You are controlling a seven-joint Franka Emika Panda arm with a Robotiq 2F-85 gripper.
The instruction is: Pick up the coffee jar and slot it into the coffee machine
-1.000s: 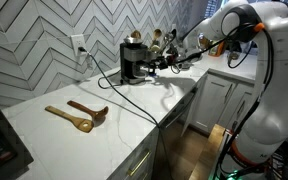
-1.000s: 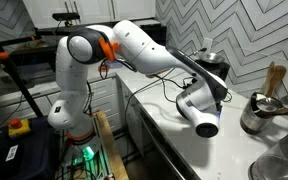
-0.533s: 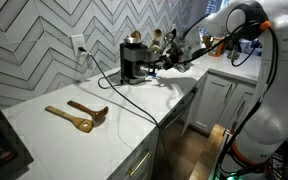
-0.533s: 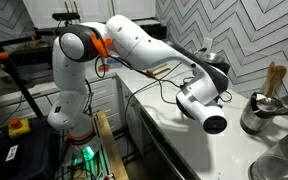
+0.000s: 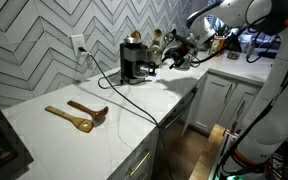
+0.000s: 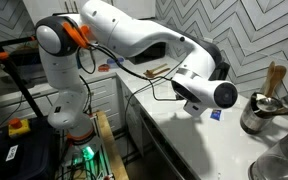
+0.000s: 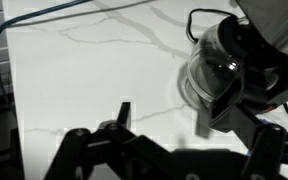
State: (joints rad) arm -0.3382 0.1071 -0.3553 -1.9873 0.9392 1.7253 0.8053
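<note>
The coffee jar (image 7: 210, 72), a squat clear-glass carafe with a black rim, sits in the black coffee machine (image 7: 269, 45) at the upper right of the wrist view. My gripper (image 7: 172, 118) is open and empty, just short of the jar, with its right finger close to the glass. In an exterior view the coffee machine (image 5: 134, 60) stands at the back of the white counter and my gripper (image 5: 174, 58) hovers just beside it. In both exterior views the jar is too small or hidden to make out.
Two wooden spoons (image 5: 79, 115) lie on the white counter (image 5: 134, 110). A black power cord (image 5: 124, 92) runs from the wall outlet (image 5: 79, 45) across the counter. A crock of utensils (image 5: 160, 40) stands behind the machine. A silver pot (image 6: 259, 112) sits nearby.
The arm has risen and drawn back a little from the coffee machine. The jar has stayed in the machine.
</note>
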